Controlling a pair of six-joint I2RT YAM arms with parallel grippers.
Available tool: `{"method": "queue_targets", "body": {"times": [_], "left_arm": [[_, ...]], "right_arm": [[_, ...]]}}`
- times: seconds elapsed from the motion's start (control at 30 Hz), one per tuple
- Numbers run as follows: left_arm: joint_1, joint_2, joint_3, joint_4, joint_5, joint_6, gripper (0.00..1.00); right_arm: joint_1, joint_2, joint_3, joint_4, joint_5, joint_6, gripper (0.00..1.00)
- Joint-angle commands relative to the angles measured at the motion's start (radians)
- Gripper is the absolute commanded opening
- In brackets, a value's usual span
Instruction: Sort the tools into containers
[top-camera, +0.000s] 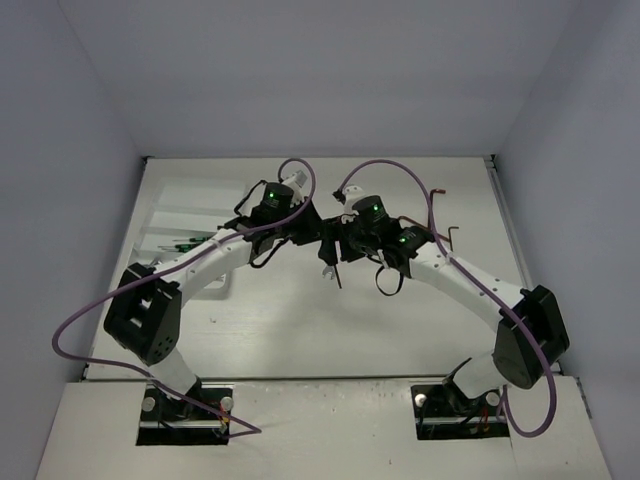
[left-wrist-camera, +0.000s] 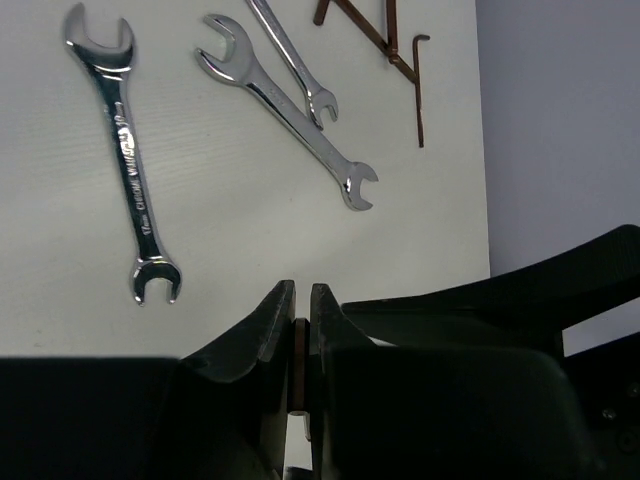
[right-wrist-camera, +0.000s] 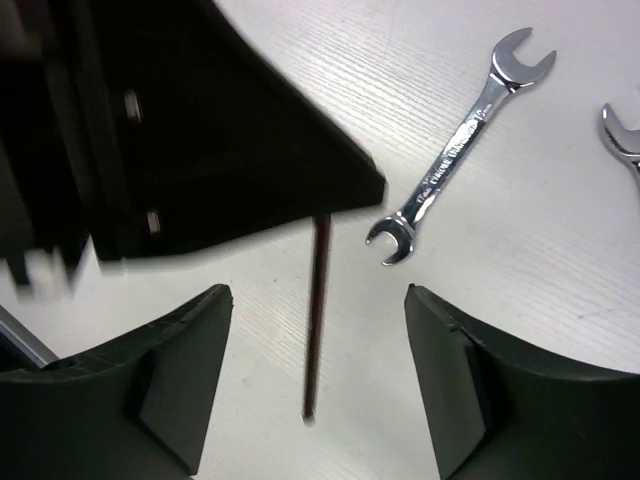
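A dark red-brown hex key (left-wrist-camera: 296, 365) is pinched between the shut fingers of my left gripper (left-wrist-camera: 302, 295). In the right wrist view its long shaft (right-wrist-camera: 318, 320) hangs down from the left gripper's black body (right-wrist-camera: 220, 130), between the spread fingers of my right gripper (right-wrist-camera: 317, 292) without touching either. Both grippers meet over mid-table, the left (top-camera: 318, 243) beside the right (top-camera: 345, 247). Three silver wrenches (left-wrist-camera: 130, 160) (left-wrist-camera: 285, 110) (left-wrist-camera: 295, 60) lie on the table. More hex keys (left-wrist-camera: 395, 40) lie beyond them. The white tray (top-camera: 165, 235) sits far left, partly hidden by the left arm.
Several hex keys lie toward the table's right side. Something green (top-camera: 185, 243) shows in the tray. Purple cables arc over both arms. A grey wall (left-wrist-camera: 560, 130) borders the table edge close behind the tools.
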Motion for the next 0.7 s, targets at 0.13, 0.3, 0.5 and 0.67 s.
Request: {"method": "queue_targets", "body": {"times": [0.13,0.3,0.5,0.67], "left_arm": [[0.331,-0.094,-0.011,0.088,0.015,-0.039,0.0],[0.584,-0.074,0.0,0.097,-0.032,-0.04,0.0],[0.784,0.084,0.062,0.143,-0.071,-0.102,0.0],[0.846,0.221,0.141,0.146,-0.089,-0.121,0.02]], "right_arm": [[-0.072,-0.188,-0.036,0.051,0.097,0.04,0.73],[-0.164,-0.296,-0.124,0.048,0.137,0.068,0.77],[-0.23,-0.374,-0.202,0.035,0.135,0.091,0.77],[-0.254,-0.412,-0.21,0.011,0.18,0.081,0.79]]}}
